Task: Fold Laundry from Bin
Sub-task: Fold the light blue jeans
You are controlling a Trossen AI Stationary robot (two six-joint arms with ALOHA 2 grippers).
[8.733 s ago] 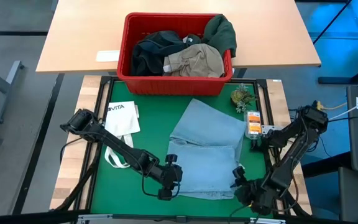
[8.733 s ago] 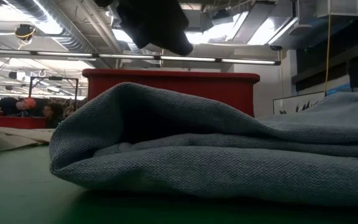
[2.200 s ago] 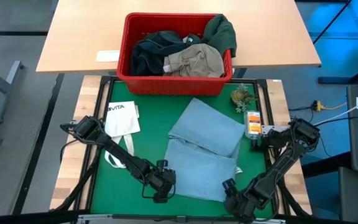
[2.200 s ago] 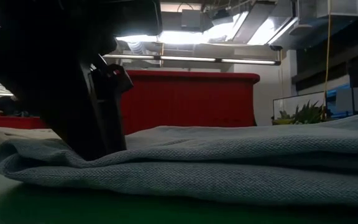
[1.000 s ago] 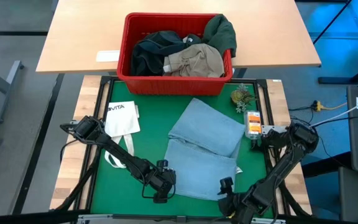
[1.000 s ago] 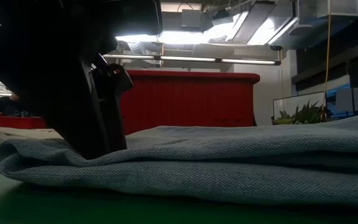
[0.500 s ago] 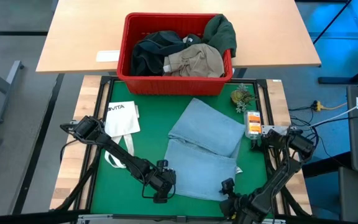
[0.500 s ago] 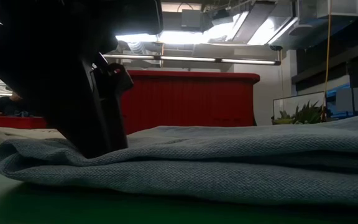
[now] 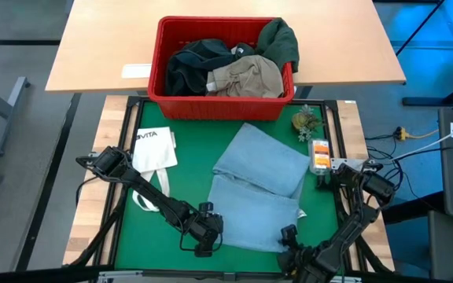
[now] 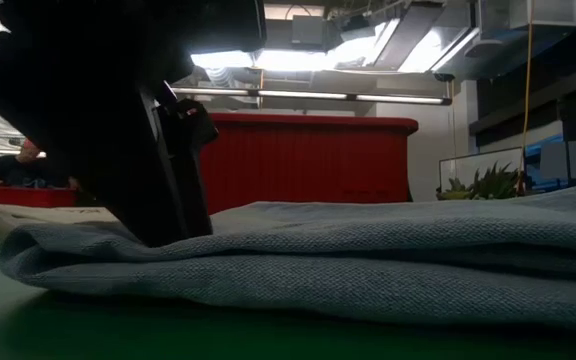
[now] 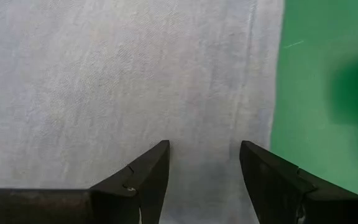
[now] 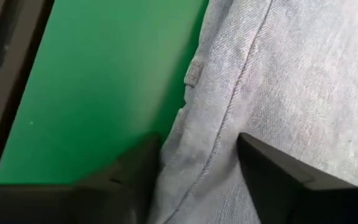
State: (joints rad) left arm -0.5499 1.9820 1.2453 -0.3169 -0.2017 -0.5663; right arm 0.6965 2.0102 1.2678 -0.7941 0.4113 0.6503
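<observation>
Folded jeans (image 9: 259,195) are shown on the green mat (image 9: 156,244), long axis from 7 to 1 o'clock, the bin (image 9: 157,77) at 12. Both near corners are straddled by spread fingers: left gripper (image 9: 204,238), right gripper (image 9: 291,250); nothing is gripped.

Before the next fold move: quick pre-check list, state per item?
1. Jeans flat on the green mat, folded: ok.
2. Left gripper over the jeans' near left edge, jaws open: ok.
3. Right gripper jaws straddling the jeans' edge seam: ok.
4. Right grip on the cloth: no.
5. White tote bag clear of the jeans: ok.
6. Remaining laundry inside the red bin: ok.
</observation>
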